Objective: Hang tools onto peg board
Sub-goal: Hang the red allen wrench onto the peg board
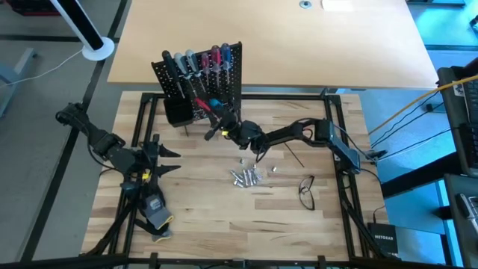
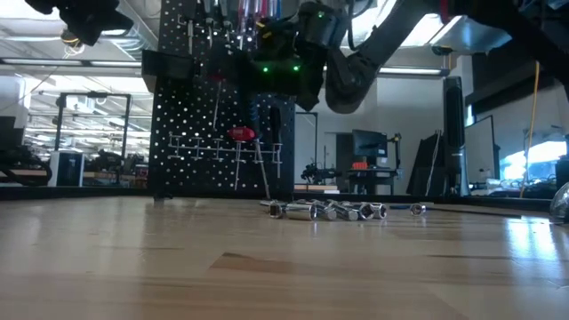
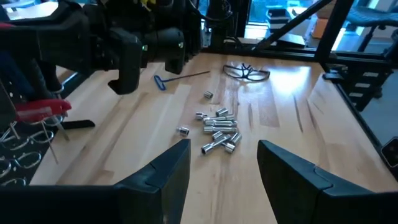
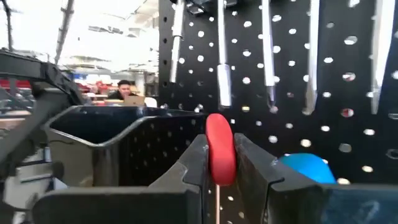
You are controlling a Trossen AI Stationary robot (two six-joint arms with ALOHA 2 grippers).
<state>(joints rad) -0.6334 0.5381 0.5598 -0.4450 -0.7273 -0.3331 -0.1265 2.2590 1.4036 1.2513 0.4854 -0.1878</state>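
The black peg board (image 1: 200, 78) stands at the table's far side, with several screwdrivers (image 1: 202, 60) hanging along its top and a black bin (image 1: 178, 112) at its lower left corner. My right gripper (image 4: 221, 149) is right in front of the board (image 4: 298, 74), shut on a red-handled tool (image 4: 220, 155). A blue handle (image 4: 305, 167) shows just beside it. Small silver bits (image 1: 245, 177) lie in a heap on the table's middle. My left gripper (image 3: 224, 162) is open and empty, above the table's left part (image 1: 168, 159). My right gripper pinches the tool's red handle (image 4: 220, 163) between its two fingers, which point level toward the peg board. In the low view the red handle (image 2: 240, 133) is clear of the table and a thin shaft (image 2: 262, 178) slants down from it.
Safety glasses (image 1: 307, 191) lie right of the bits. A thin blue-handled key (image 3: 163, 81) lies beyond the bits. A grey-black glove with yellow trim (image 1: 155, 215) lies at the near left. A person shows in the room behind the board (image 4: 124, 90).
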